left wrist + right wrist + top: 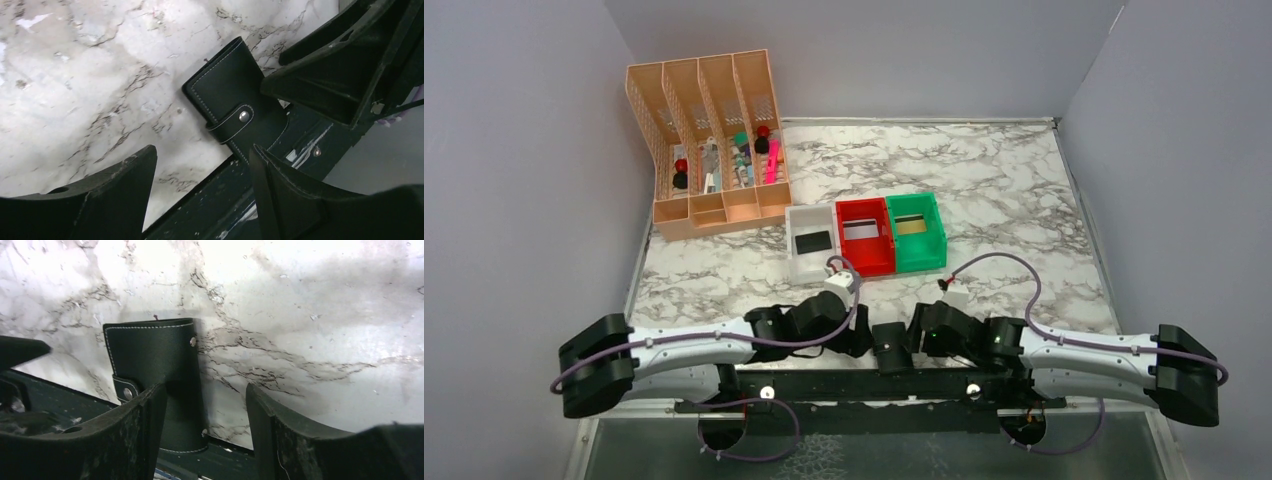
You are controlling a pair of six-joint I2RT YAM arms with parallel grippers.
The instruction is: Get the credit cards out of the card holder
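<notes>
Black leather, stitched white and snapped shut, the card holder (227, 100) rests its near end on the base rail (210, 200), its long axis running out from the rail onto the marble table (75, 75) (snap tab (235, 122) across one long edge). By the rail, the left gripper (202, 150) and right gripper (205, 387) both gape empty. The holder lies between them, toward each one's inner finger, and neither is clearly nearer.

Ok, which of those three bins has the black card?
The white bin, leftmost. The red bin holds a pale card, the green bin a yellowish card.
</notes>
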